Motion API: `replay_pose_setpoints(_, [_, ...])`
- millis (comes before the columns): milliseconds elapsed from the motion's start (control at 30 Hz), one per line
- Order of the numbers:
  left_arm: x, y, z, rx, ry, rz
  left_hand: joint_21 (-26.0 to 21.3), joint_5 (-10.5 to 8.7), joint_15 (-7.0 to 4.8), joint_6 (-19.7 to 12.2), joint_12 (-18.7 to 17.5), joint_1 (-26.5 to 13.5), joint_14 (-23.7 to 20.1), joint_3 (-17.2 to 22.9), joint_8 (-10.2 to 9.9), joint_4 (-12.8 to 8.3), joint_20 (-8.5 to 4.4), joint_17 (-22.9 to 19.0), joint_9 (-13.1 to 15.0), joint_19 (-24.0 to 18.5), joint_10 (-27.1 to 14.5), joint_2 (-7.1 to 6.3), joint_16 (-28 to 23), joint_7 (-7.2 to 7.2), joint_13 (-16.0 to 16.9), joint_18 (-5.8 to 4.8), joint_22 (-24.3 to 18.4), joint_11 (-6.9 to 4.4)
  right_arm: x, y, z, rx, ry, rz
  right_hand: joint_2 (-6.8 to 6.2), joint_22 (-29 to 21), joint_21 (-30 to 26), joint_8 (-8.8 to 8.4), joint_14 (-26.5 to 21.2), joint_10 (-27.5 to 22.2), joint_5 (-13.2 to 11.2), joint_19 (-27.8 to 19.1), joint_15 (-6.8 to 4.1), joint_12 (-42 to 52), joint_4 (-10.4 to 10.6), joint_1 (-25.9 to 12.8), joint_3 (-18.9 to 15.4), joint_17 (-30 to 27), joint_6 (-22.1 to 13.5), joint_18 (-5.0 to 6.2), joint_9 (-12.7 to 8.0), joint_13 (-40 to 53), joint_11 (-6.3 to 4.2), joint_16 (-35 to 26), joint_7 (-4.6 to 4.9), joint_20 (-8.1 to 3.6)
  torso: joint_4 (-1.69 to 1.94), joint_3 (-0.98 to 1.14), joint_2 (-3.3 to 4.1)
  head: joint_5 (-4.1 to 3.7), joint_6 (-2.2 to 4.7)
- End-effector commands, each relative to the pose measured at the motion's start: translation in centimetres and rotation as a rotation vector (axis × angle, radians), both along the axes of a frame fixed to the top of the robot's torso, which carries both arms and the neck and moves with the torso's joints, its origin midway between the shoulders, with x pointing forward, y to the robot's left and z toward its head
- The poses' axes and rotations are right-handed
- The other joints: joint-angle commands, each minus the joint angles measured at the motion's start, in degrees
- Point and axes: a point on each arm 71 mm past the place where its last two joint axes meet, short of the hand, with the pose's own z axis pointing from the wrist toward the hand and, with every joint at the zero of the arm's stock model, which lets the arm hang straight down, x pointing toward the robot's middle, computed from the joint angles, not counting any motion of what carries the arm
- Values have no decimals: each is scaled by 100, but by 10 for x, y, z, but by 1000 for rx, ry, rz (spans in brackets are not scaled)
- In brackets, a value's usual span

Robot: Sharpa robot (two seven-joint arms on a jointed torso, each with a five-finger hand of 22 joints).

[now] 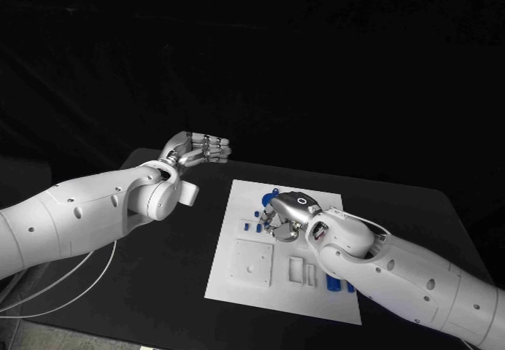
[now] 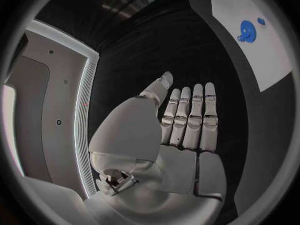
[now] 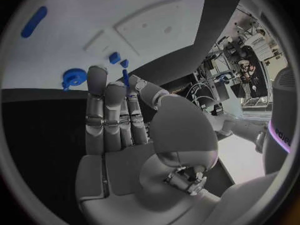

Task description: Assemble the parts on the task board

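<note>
The white rectangular task board (image 1: 252, 281) lies in the middle of the black worktop (image 1: 157, 292), its long sides running from the near edge toward the far edge. On the board's far part sits a round blue ring-shaped part (image 1: 269, 197), also seen in the left wrist view (image 2: 247, 31) and the right wrist view (image 3: 74, 78). Small blue block parts (image 1: 247, 226) lie on the board just beside the right hand, and the right wrist view shows two of them (image 3: 115, 58) close together near its fingertips. A long blue capsule-shaped part (image 1: 333, 283) lies near the board's near right corner, partly hidden by the right arm; the right wrist view shows it (image 3: 34, 21) well apart from the others. The right hand (image 1: 286, 216) is over the middle of the board; its fingers (image 3: 103, 110) are curled toward the thumb and side by side, with a thin blue pin (image 3: 125, 78) showing at their tips, but whether the pin is pinched or only lies behind them cannot be told. The left hand (image 1: 200, 152) is raised over the worktop's far left corner, well apart from the board, its fingers (image 2: 190, 117) straight and close together, the thumb apart, holding nothing.
</note>
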Motion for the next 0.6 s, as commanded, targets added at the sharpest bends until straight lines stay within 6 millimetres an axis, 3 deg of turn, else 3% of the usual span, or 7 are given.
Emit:
replay_pose_setpoints(33, [2,-5,2,-3,-4,-14,35,0,7,-35,-1,69,-38,-2,-10,36,-7,-6,-6,43,-31,2,-26,-2,-7,43,-5,1,-7,9,-7,-61,-25,53,42,11,-36,31,5,95,26,187,-31,38,-28,-33,-17,1,22,96,5,9,-57,-36,15,-35,1,7,5,164,-31])
replay_pose_setpoints(300, [4,-12,2,-3,-7,-27,37,2,9,-38,-1,77,-45,11,-10,44,-7,-6,-6,41,-35,3,-27,0,-7,43,-19,1,-18,20,-22,-89,-5,94,54,18,-50,31,6,92,77,191,-32,37,-53,-50,-24,0,20,97,4,8,-55,-45,15,-37,-15,9,5,357,-49])
replay_pose_setpoints(600, [4,-16,2,-3,-4,-36,41,0,12,-42,-1,75,-50,18,-8,59,-4,-6,-5,41,-37,6,-27,3,-7,44,-34,4,-26,22,-35,-111,23,110,61,26,-55,32,6,95,104,192,-35,38,-67,-63,-30,2,21,99,4,9,-56,-48,15,-39,-9,9,4,451,-134])
